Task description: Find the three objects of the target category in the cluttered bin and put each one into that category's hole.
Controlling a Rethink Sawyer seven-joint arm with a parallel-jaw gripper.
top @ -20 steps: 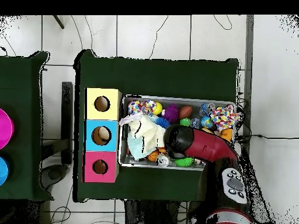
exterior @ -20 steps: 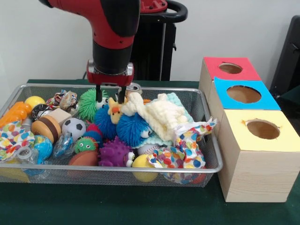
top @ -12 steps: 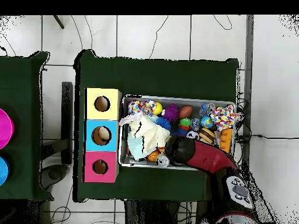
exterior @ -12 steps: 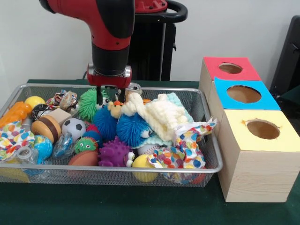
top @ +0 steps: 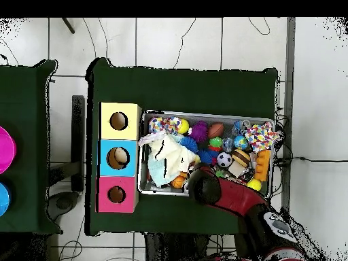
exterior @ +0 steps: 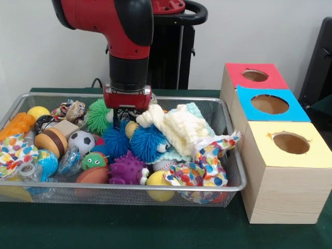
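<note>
On the green surface (exterior: 155,231), the wire bin (exterior: 129,189) sits just beside a row of three boxes, so a picked toy has only a short way to travel. Nearest is the yellow box (exterior: 288,171), then the blue box (exterior: 267,106), then the red box (exterior: 254,78), each with a round hole on top. In the bin's front lie a purple spiky ball (exterior: 126,168) and a brown football (exterior: 82,141); behind them a blue fuzzy ball (exterior: 147,142) lies against a cream cloth (exterior: 179,127). Which category is wanted I cannot tell. Toward the bin's far side, the end effector (exterior: 122,115) dips into the heap; it is spread, not pinching anything.
</note>
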